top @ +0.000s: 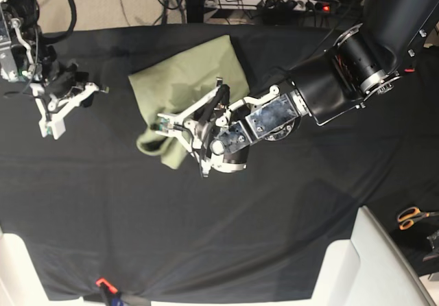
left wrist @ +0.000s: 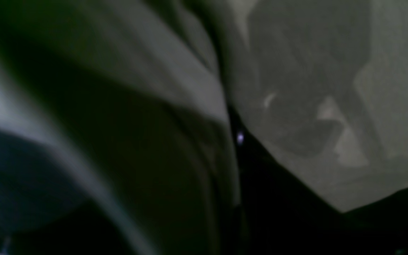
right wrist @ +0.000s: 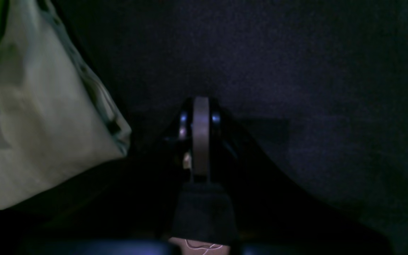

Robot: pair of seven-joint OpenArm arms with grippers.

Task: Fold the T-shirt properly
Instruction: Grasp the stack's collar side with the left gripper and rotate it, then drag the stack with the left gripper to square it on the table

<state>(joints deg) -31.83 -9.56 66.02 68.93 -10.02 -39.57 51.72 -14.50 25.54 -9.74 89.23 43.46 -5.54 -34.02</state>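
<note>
We see the T-shirt [top: 184, 86] lying on the black table cloth [top: 219, 224], a bit toward the far edge and near the middle. It is already partly folded into a long shape that runs from the far side down toward the near left, and it ends in a bunched lump.

Our left gripper [top: 180, 129] is right at that lump. Its fingers look almost together, with green cloth between them, so we think it is pinching the T-shirt. Our right gripper [top: 68, 103] sits well apart, near the left edge of the table, pressed together and holding nothing. So the left arm is the nearer one, and the cloth lies away from it toward the far edge.

The base view shows the whole shape and both arms. The left wrist view shows only blurry folds of cloth [left wrist: 331, 106] very close up. The right wrist view shows the shut jaws [right wrist: 200, 141] over bare black cloth, with a corner of the T-shirt [right wrist: 41, 134] off to one side.
</note>
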